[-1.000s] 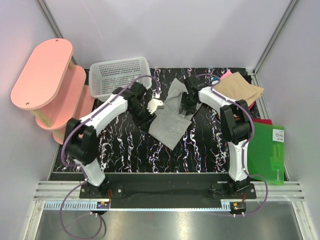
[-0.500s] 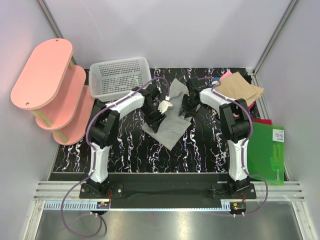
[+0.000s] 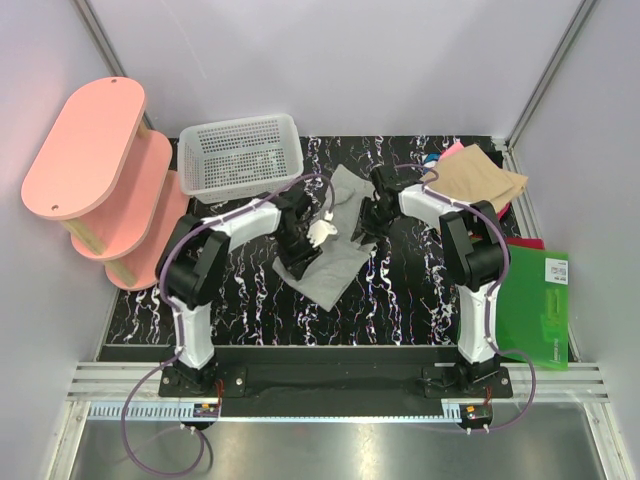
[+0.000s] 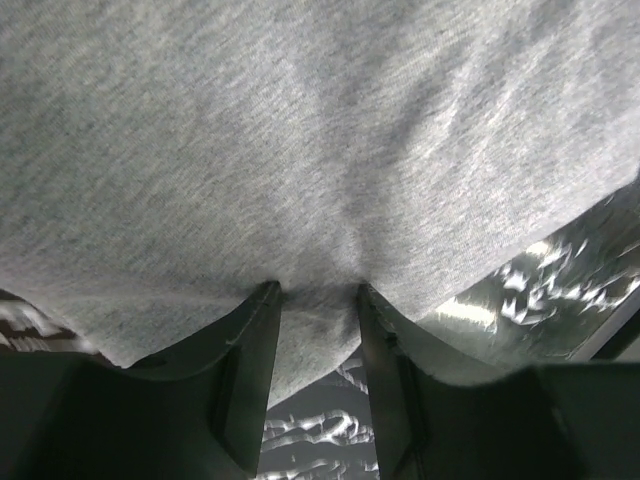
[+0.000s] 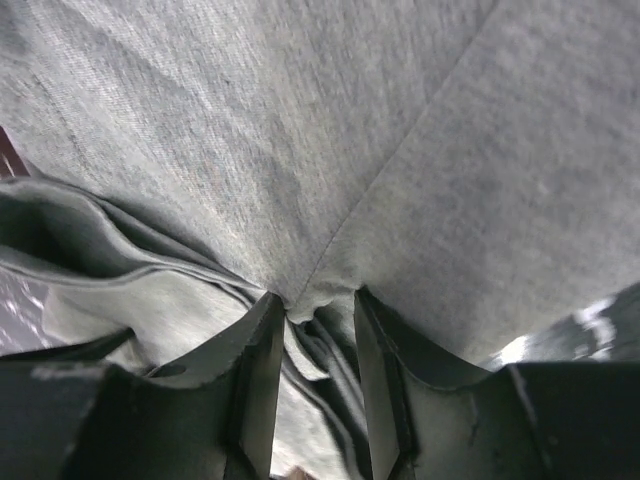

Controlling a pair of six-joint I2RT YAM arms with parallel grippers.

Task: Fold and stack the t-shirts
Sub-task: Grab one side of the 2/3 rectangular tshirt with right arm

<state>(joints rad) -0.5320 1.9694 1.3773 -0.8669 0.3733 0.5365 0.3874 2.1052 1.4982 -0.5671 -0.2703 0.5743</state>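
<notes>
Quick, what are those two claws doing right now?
Left gripper: part open on the grey t-shirt.
Right gripper: part open on the same grey t-shirt.

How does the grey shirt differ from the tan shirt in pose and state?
The grey shirt is rumpled in the middle of the table; the tan shirt lies folded at the far right corner. The left gripper and right gripper touch the grey shirt; no gripper touches the tan shirt. Both are plain, unprinted cloth.
</notes>
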